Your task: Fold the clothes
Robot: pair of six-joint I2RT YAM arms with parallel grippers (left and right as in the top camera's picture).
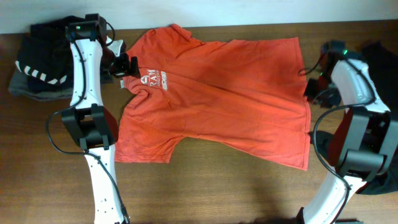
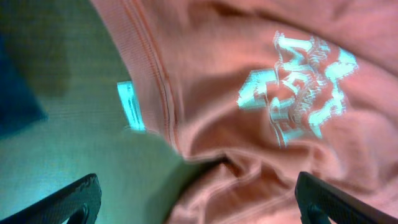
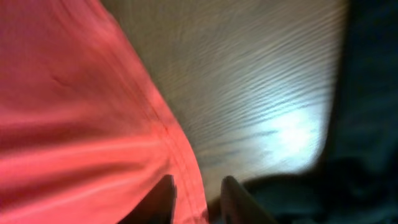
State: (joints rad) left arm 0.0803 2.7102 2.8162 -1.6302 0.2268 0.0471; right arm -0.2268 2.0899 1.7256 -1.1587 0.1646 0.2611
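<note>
We see the orange-red T-shirt (image 1: 224, 93) lying flat and spread across the middle of the table (image 1: 205, 193). Its collar points to the table's left edge and its hem to the right edge. One sleeve reaches up to the far edge, and the other lies toward the near edge. The small white chest logo (image 1: 152, 78) faces up, close to the collar. In the left wrist view the cloth around it is rumpled, and a pale label (image 2: 130, 106) shows just beside the collar seam.

The left gripper (image 2: 198, 186) hovers over the collar, beside the logo. Its jaws are spread wide, with one finger low over bare wood and the other over the cloth. We see nothing between them but the shirt below.

The right gripper (image 3: 198, 193) is at the hem, near the middle of the shirt's right edge. Its two fingers (image 3: 163, 200) stand a narrow way apart, and the stitched edge of the hem runs between them. A thin dark gap shows beside the cloth, so we see the jaws slightly parted and not pressing on it.

A dark folded pile with white stripes (image 1: 37, 68) sits at the far left corner, behind the left arm. A loose black garment (image 1: 380, 56) lies along the right edge, near the right arm.
</note>
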